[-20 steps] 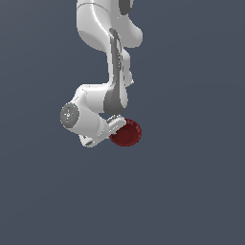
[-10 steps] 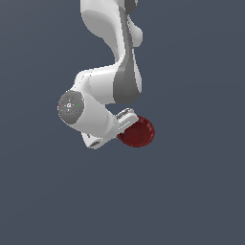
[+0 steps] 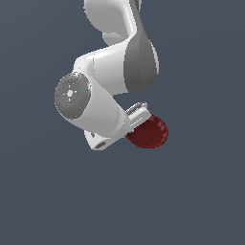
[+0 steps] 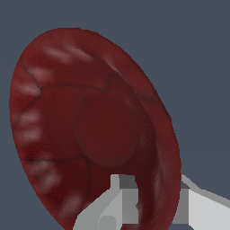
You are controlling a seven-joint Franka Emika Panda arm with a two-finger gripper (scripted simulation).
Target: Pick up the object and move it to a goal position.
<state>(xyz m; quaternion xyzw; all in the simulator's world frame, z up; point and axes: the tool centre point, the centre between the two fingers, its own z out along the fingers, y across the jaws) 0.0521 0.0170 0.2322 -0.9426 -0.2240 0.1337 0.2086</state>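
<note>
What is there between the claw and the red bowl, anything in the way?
Nothing visible. The claw already has the red bowl: in the wrist view its fingers sit on either side of the rim. The exterior view shows the bowl at the arm's end, with only plain grey around it. No goal marker shows.

My arm (image 3: 119, 72) enters from top of exterior view. Bowl (image 3: 149, 132) sits below wrist, toward exterior view's right, rim between my gripper (image 3: 138, 116) fingers (image 4: 117, 202), one each side of wall.
</note>
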